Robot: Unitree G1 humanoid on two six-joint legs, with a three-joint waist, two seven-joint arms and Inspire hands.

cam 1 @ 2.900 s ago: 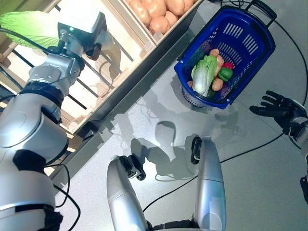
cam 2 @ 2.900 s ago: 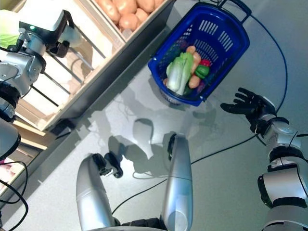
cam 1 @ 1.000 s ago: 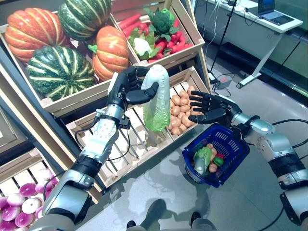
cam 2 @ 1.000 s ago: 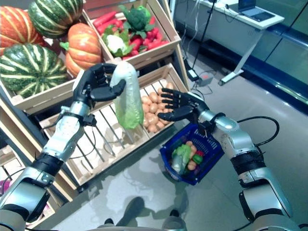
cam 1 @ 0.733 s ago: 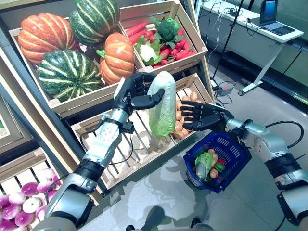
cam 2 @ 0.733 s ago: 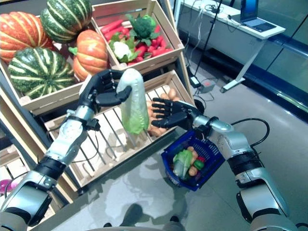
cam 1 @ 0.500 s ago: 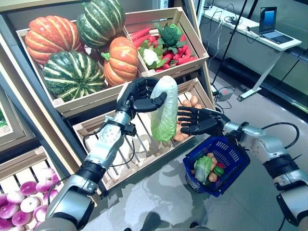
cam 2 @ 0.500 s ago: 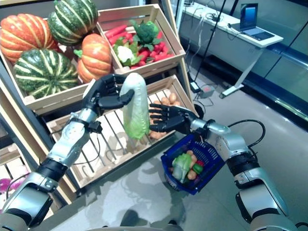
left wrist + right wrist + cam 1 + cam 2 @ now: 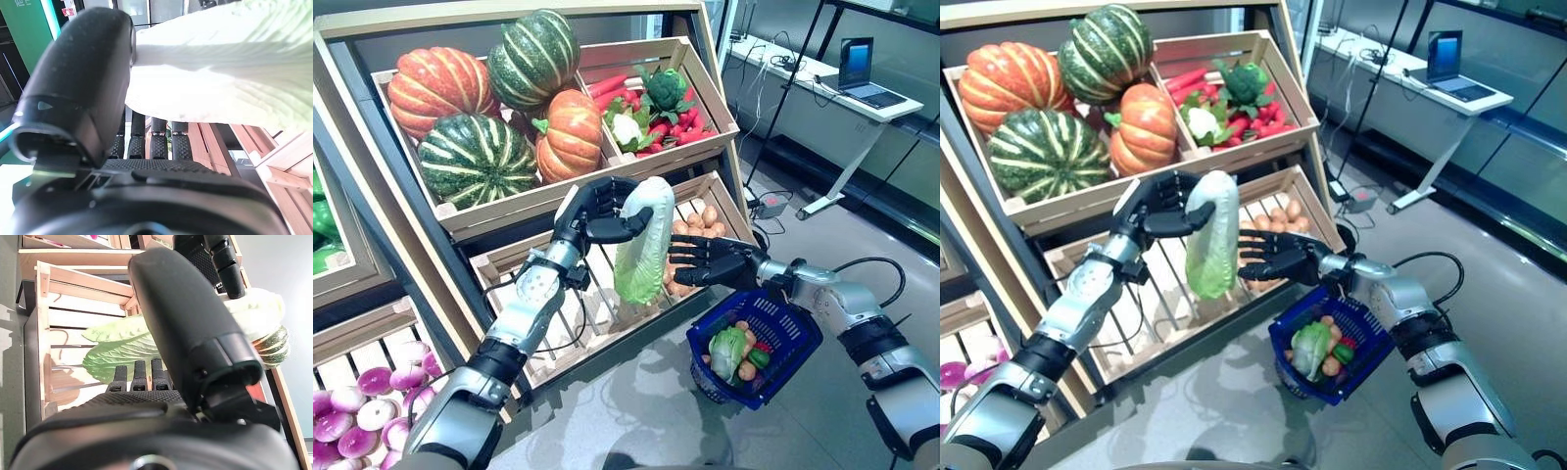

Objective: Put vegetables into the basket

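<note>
My left hand [image 9: 598,209] is shut on a pale green napa cabbage [image 9: 641,243] and holds it by its white end in front of the wooden stand, leaves hanging down. The cabbage also shows in the left wrist view [image 9: 230,68] and the right wrist view [image 9: 127,350]. My right hand [image 9: 710,262] is open, fingers straight, just right of the cabbage's lower part and close to it. The blue plastic basket [image 9: 781,327] stands on the floor below my right forearm. It holds another napa cabbage [image 9: 726,349], a green pepper [image 9: 757,357], a red piece and small orange-brown vegetables.
The wooden stand [image 9: 558,196] with crates and shelves rises behind and left of both hands. A partly empty slatted crate [image 9: 597,308] lies behind the held cabbage. A white desk with a laptop [image 9: 862,83] stands at the far right. Grey floor [image 9: 803,431] lies around the basket.
My left hand has carried the cabbage much higher. My right hand has drawn in beside it. The camera has risen from looking at the floor to facing the stand.
</note>
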